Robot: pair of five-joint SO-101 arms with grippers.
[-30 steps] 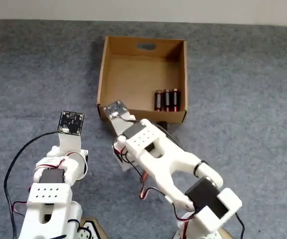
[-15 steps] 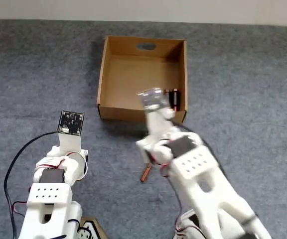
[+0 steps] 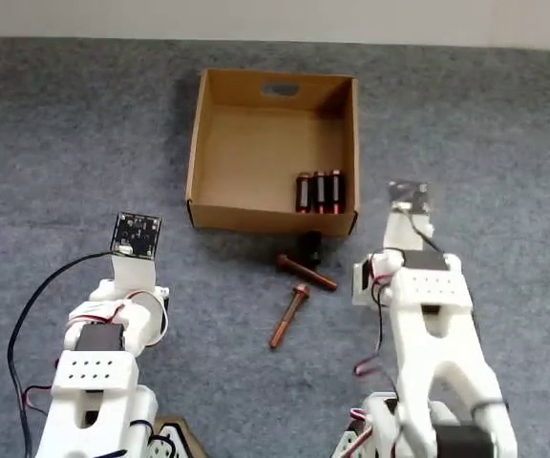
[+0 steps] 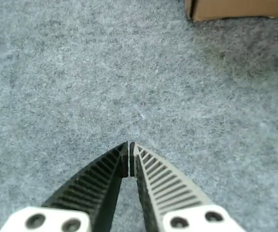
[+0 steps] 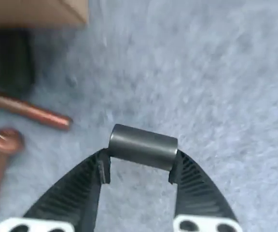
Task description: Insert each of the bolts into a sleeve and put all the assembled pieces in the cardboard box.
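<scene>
Starting on the left: the left arm sits at the near edge of the grey carpet, well apart from everything else. The left gripper is pinched fully closed on nothing, its two tips meeting over bare carpet (a corner of the cardboard box just pokes into that wrist view, far off). Moving toward the middle, the box sits open-topped at the far side of the carpet. Three assembled pieces lie side by side inside it, tucked into the near right corner against the right wall. Right outside the box's near wall, below that same corner, a loose sleeve sits on the carpet. It's black and kinda hard to make out, so I can't tell if it's upright or lying down. Just beside it is the first bolt, copper-coloured, lying at a slant with one end near the sleeve. The second bolt lies a bit nearer the arms, head pointing toward the first one, the two close but not touching as far as I can see. Then on the right, the right arm stretches forward next to the box's right corner. The right gripper is clamped on a second sleeve, a dark cylinder lying crosswise between the fingertips above the carpet, with both bolts off to one side of it.
</scene>
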